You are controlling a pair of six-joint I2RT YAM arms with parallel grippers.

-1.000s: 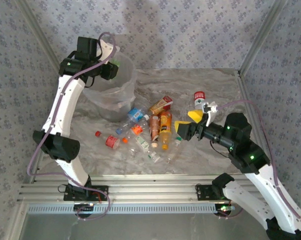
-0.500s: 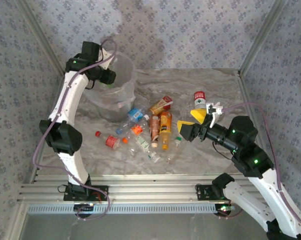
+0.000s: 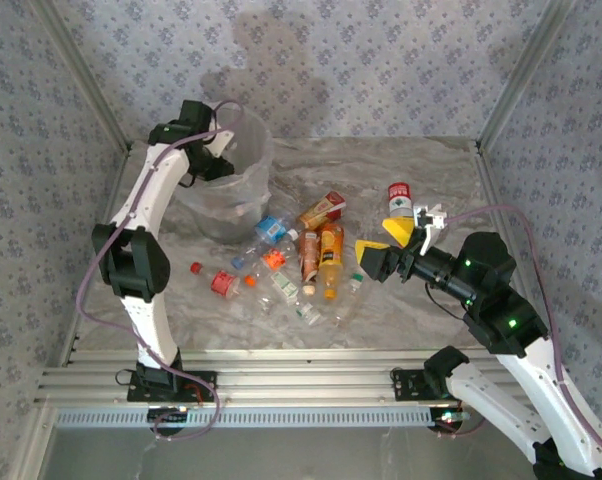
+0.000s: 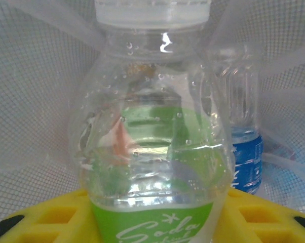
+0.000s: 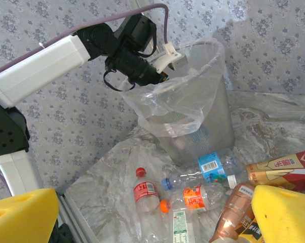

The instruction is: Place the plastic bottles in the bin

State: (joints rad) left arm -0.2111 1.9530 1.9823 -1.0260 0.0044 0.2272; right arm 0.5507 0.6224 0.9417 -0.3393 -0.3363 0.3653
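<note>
My left gripper (image 3: pixel 217 166) reaches down into the bin (image 3: pixel 243 195), a grey mesh basket with a clear liner bag. It is shut on a clear bottle with a green label (image 4: pixel 152 152), gripped between its yellow fingers (image 4: pixel 36 217). Another bottle with a blue label (image 4: pixel 246 159) stands inside the bin behind it. Several plastic bottles (image 3: pixel 301 262) lie in a heap on the marble table right of the bin. My right gripper (image 3: pixel 380 241) hovers open at the heap's right edge, yellow fingers (image 5: pixel 287 215) wide apart, nothing between them.
A red-labelled bottle (image 5: pixel 145 191), an orange-labelled one (image 5: pixel 195 196) and a blue-labelled one (image 5: pixel 211 166) lie near the bin's foot. A bottle with a red label (image 3: pixel 399 195) stands apart at the back right. Patterned walls and metal posts close in the table.
My left wrist has moved down from the bin's left rim into its mouth, still carrying the green-labelled bottle. The right arm has hardly shifted.
</note>
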